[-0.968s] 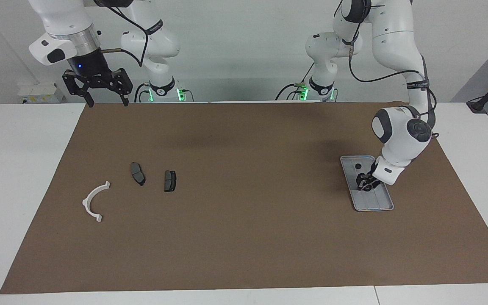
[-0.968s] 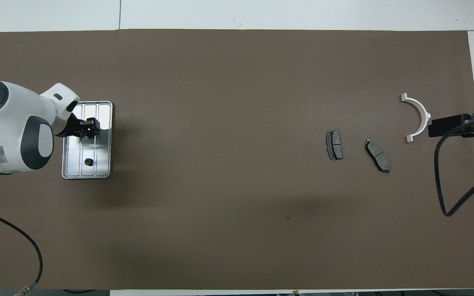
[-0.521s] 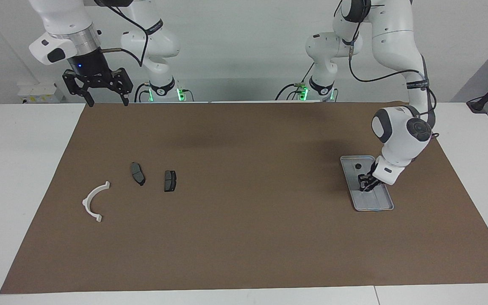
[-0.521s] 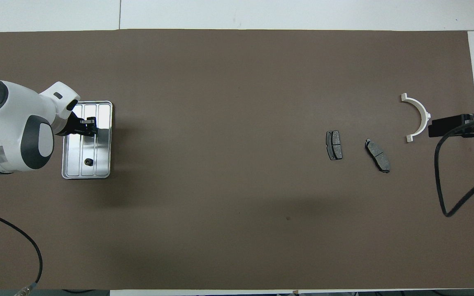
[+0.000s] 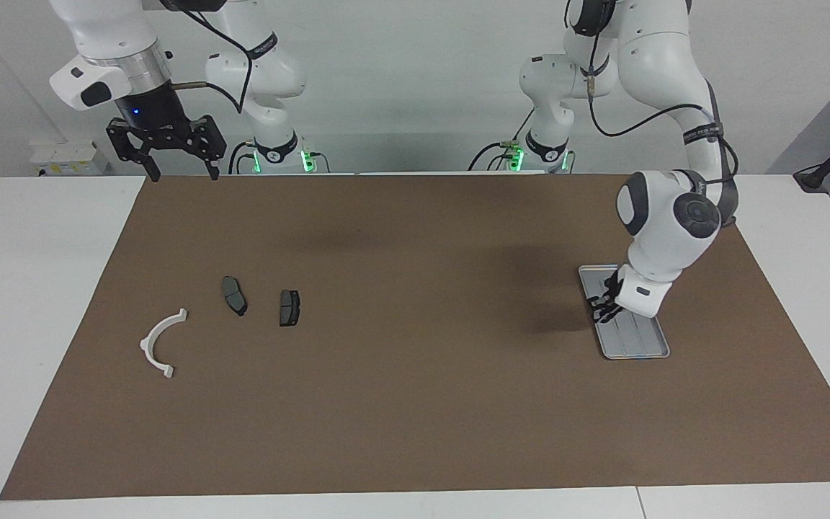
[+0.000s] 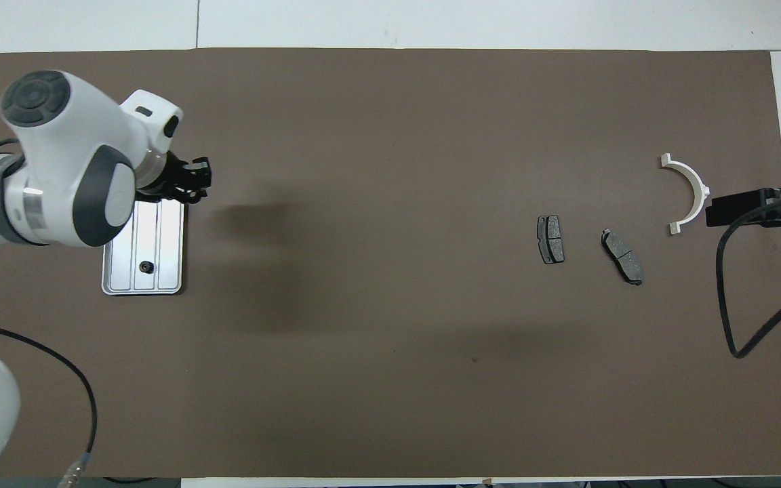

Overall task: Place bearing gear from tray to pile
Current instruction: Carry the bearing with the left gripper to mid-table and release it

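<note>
The silver ribbed tray (image 5: 637,344) (image 6: 160,230) lies toward the left arm's end of the table. One small dark bearing gear (image 6: 146,266) rests in it, at the end nearer the robots. My left gripper (image 5: 602,306) (image 6: 195,181) hangs a little above the tray's edge. Its fingertips are drawn together on what looks like a second small dark gear. The pile lies toward the right arm's end: a white half-ring bracket (image 5: 145,346) (image 6: 695,186) and two dark brake pads (image 5: 235,295) (image 5: 289,308). My right gripper (image 5: 183,175) waits open, high over the mat's edge at that end.
A brown mat (image 5: 415,375) covers most of the white table. A black cable (image 6: 726,298) from the right arm loops over the mat's edge near the bracket.
The left gripper closed down in the tray, then rose and swung toward the tray's edge on the pile's side. Right arm and pile have not moved.
</note>
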